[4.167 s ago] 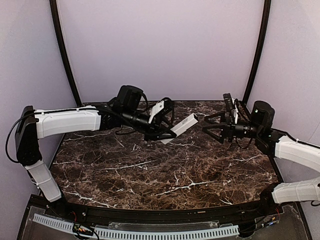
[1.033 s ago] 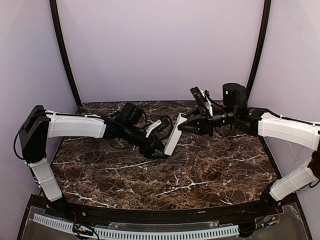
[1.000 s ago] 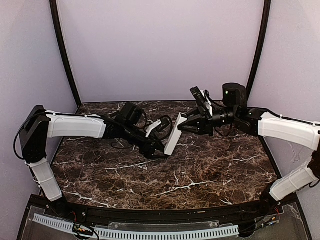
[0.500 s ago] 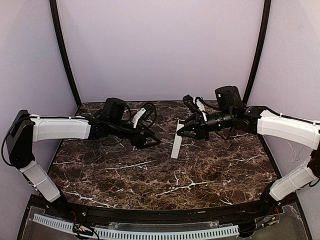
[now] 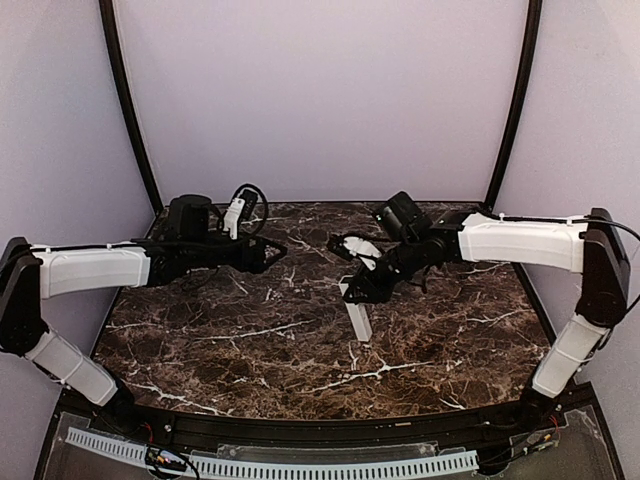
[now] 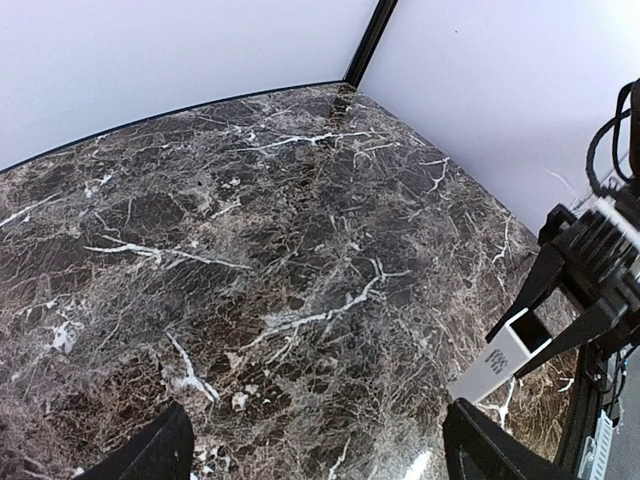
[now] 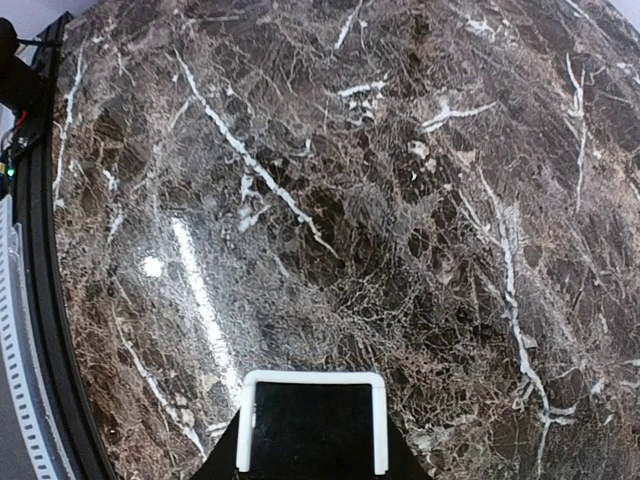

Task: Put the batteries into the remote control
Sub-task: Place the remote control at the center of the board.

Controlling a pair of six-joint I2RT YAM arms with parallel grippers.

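The right tool (image 5: pixel 356 288), just right of the middle of the overhead view, is closed on the upper end of the remote control (image 5: pixel 359 320). The white bar hangs from the fingers toward the lower part of the frame, slightly tilted, over the middle of the dark marble table (image 5: pixel 220 345). Whether its lower end touches the table cannot be told. In the right wrist view the remote fills the bottom centre, seen end-on as a white rim round a dark inside, with a dark finger (image 7: pixel 220 462) on each side. The left tool (image 5: pixel 272 250) sits left of centre, well apart from the remote, its fingers spread wide and holding nothing. In its own view the two fingertips (image 6: pixel 150 455) stand at the bottom corners with marble between. The remote shows at the right edge of that view, in the other tool's grip.
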